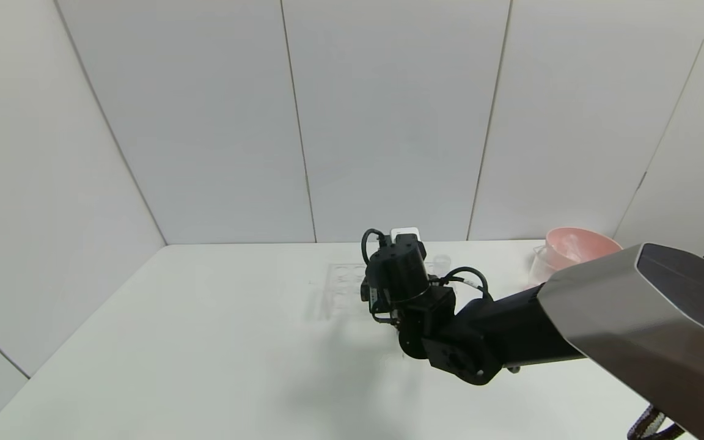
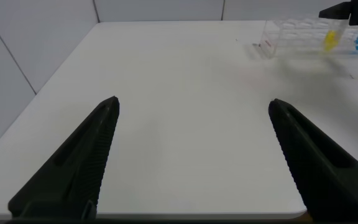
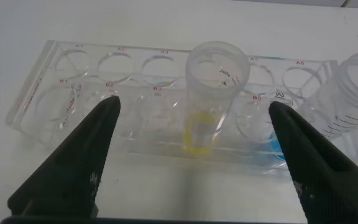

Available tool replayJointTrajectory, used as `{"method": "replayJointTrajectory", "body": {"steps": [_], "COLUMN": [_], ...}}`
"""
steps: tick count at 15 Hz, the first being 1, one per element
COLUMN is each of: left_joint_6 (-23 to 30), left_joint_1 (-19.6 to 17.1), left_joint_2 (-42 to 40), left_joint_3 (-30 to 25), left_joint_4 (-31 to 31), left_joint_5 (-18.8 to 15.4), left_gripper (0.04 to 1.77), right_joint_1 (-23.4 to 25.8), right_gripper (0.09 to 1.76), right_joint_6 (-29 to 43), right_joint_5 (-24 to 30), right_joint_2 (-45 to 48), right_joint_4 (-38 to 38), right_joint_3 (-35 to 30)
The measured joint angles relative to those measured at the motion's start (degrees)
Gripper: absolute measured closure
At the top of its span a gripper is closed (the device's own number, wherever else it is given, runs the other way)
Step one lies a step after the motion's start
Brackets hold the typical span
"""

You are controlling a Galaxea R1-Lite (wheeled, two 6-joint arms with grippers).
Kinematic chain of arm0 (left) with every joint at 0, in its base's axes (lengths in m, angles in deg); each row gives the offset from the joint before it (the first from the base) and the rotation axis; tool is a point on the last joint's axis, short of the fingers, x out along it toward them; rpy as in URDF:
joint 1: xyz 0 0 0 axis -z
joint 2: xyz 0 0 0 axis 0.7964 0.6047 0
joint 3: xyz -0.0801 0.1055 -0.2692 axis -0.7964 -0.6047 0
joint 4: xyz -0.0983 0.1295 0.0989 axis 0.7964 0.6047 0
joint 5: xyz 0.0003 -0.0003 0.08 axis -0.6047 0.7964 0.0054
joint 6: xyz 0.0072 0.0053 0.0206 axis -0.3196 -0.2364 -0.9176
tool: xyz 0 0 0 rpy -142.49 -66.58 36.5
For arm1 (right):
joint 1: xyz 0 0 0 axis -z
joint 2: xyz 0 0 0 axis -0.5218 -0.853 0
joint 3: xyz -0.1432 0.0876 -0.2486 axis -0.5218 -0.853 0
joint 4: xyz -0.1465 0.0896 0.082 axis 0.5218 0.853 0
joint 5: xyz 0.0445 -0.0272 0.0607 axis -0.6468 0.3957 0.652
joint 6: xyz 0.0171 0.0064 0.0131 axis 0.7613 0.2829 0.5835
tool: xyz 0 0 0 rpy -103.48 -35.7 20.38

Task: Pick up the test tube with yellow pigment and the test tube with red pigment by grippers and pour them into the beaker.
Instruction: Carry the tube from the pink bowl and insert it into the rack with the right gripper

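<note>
The test tube with yellow pigment point(image 3: 213, 87) stands upright in a clear rack point(image 3: 73, 99), a little yellow liquid at its bottom. My right gripper point(image 3: 192, 107) is open, its black fingers on either side of this tube and apart from it, just short of the rack. A second tube point(image 3: 350, 93) with blue liquid stands beside it. The test tube with red pigment is out of view. The beaker point(image 1: 536, 266) sits at the back right, half hidden by the arm. My left gripper point(image 2: 194, 102) hangs open over bare table, holding nothing.
A pink bowl point(image 1: 578, 244) stands right behind the beaker. My right wrist point(image 1: 398, 275) covers part of the rack point(image 1: 343, 287) in the head view. White wall panels close off the back and left of the table point(image 1: 205, 342).
</note>
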Motion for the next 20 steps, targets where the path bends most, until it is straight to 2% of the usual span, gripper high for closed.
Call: {"method": "replayJointTrajectory", "body": {"steps": [10,20], "left_joint_6": [-0.02,0.00], "left_joint_1": [0.00,0.00], "left_joint_2": [0.00,0.00], "left_joint_3": [0.00,0.00], "left_joint_4": [-0.02,-0.02], "left_joint_5": [0.00,0.00], "left_gripper": [0.09,0.09], "right_joint_1": [2.43,2.62], "right_gripper": [0.14,0.14], "right_joint_6": [-0.63,-1.12], "right_joint_5": [-0.02,0.09], "right_joint_2": [-2.95,-3.08], "right_joint_4": [-0.67,-0.71], "right_joint_3": [2.67,2.74]}}
